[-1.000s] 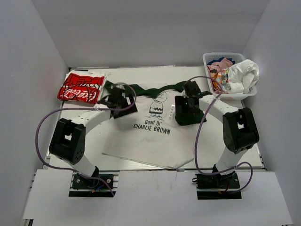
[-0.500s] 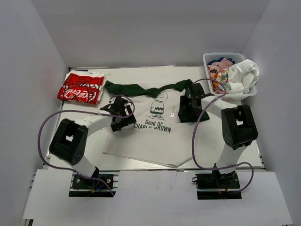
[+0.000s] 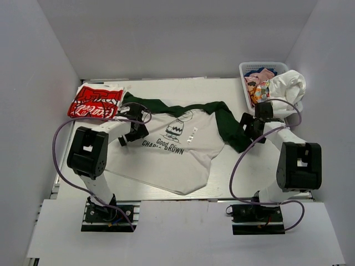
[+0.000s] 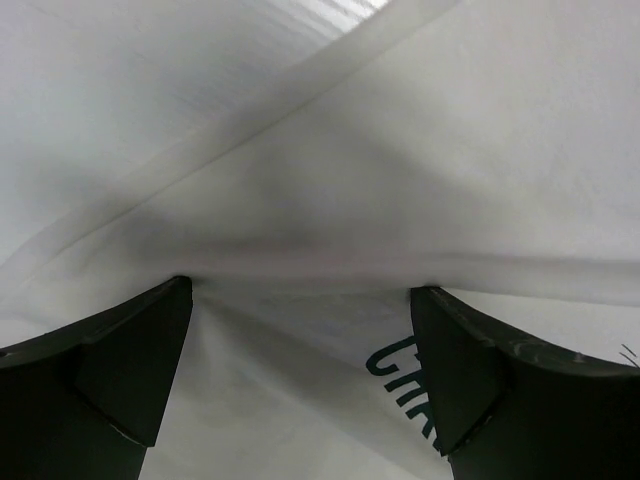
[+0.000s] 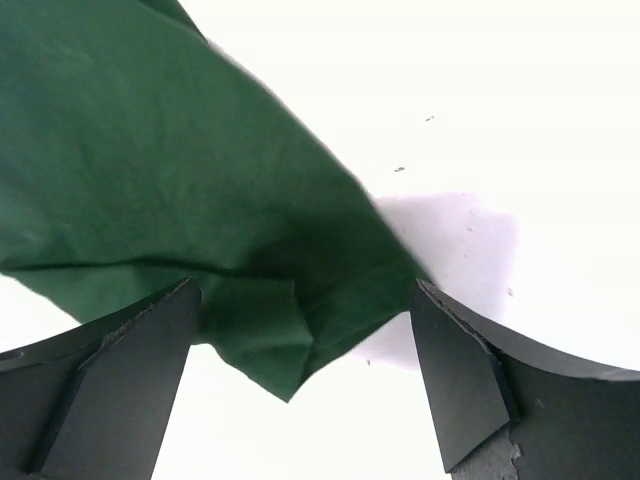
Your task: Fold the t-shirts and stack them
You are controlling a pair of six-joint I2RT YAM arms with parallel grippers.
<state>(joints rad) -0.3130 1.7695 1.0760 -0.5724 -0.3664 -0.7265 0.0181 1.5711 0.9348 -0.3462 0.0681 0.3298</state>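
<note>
White tee (image 3: 166, 160) shifted left; green sleeve (image 3: 226, 126) spread rightward

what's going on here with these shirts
T-shirt folding. A white Charlie Brown tee lies spread on the table. The left pincer is open over its left side, the right pincer open over the dark green cloth. A folded red-and-white shirt lies far left; more clothes fill the basket.

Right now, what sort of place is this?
Likely a robot lab cell for laundry folding: left arm and right arm bolted to a white-walled table, a basket of clothes, one folded red shirt.
</note>
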